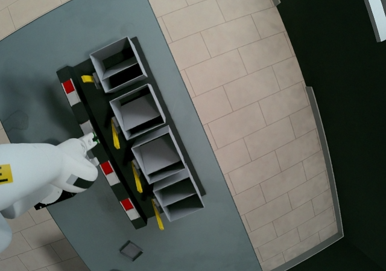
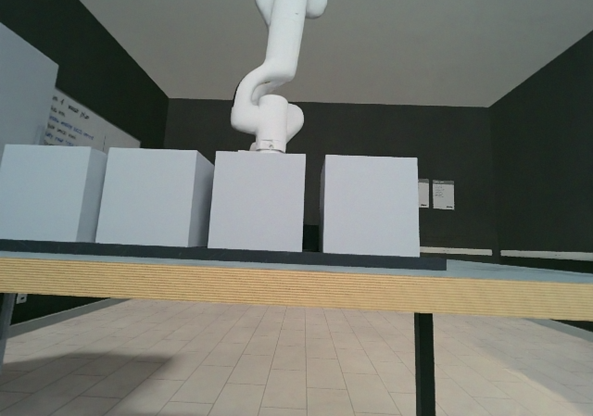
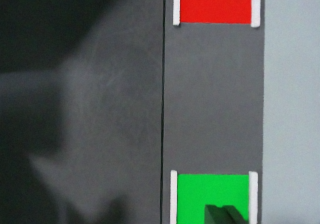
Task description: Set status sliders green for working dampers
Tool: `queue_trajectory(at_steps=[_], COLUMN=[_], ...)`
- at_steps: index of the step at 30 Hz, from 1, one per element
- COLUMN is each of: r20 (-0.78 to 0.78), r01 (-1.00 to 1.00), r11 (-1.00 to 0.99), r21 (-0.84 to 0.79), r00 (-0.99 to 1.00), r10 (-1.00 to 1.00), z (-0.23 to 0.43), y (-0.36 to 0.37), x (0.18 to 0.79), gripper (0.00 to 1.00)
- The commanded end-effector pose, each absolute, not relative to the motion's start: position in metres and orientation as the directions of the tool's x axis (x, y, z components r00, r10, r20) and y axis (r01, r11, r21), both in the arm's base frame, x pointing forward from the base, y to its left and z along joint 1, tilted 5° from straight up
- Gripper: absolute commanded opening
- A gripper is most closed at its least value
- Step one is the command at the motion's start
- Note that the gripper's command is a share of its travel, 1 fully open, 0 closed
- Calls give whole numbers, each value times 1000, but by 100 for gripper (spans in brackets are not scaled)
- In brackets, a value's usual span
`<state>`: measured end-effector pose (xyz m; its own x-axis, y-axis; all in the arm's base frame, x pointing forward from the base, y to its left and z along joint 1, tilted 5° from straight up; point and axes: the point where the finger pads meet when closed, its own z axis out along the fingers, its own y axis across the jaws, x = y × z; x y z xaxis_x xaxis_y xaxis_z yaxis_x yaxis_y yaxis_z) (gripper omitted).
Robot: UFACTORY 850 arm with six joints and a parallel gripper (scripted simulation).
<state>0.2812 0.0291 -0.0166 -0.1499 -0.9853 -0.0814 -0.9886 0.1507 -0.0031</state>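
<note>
Four grey open duct dampers (image 1: 118,63) (image 1: 137,110) (image 1: 158,156) (image 1: 179,196) stand in a row on a black base (image 1: 96,102), each with a yellow lever (image 1: 87,78) (image 1: 115,134) (image 1: 136,177) (image 1: 157,214). Along the front strip (image 1: 79,110), the sliders of the first (image 1: 68,86), third (image 1: 106,167) and fourth (image 1: 126,204) dampers show red. The second slider shows green (image 1: 96,140) (image 3: 210,191), with its grey cover (image 1: 86,127) beside it. My gripper (image 1: 92,137) (image 3: 225,215) is shut on nothing, its tips over the green window. A neighbouring red window (image 3: 215,3) shows in the wrist view. The exterior view shows only the dampers' backs (image 2: 258,201); the gripper is hidden there.
A small grey square block (image 1: 131,250) lies on the grey table (image 1: 202,230) beyond the fourth damper's end of the row. The arm (image 1: 37,171) (image 2: 268,119) reaches in from the slider side. The table's far edge (image 2: 287,287) runs close behind the dampers.
</note>
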Motion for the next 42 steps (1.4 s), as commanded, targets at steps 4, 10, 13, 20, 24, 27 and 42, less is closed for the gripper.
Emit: queue_trajectory(at_steps=[4,10,13,20,24,27,42], r20=[-82,-82,-82,-82,-82,-82,-83], r01=[-989,-989,-989,-989,-989,-989,-989], r11=[151,151,151,151,151,151,151], r21=[-4,-4,-4,-4,-4,-4,-4], r00=[-150,-150,-150,-150,-150,-150,-150], r10=[-985,-985,-985,-985,-985,-985,-985], z=[5,10,10,10,10,14,44], y=[27,27,27,27,27,27,24], x=[281,281,281,281,281,281,281], gripper=[0,0,0,0,0,0,0])
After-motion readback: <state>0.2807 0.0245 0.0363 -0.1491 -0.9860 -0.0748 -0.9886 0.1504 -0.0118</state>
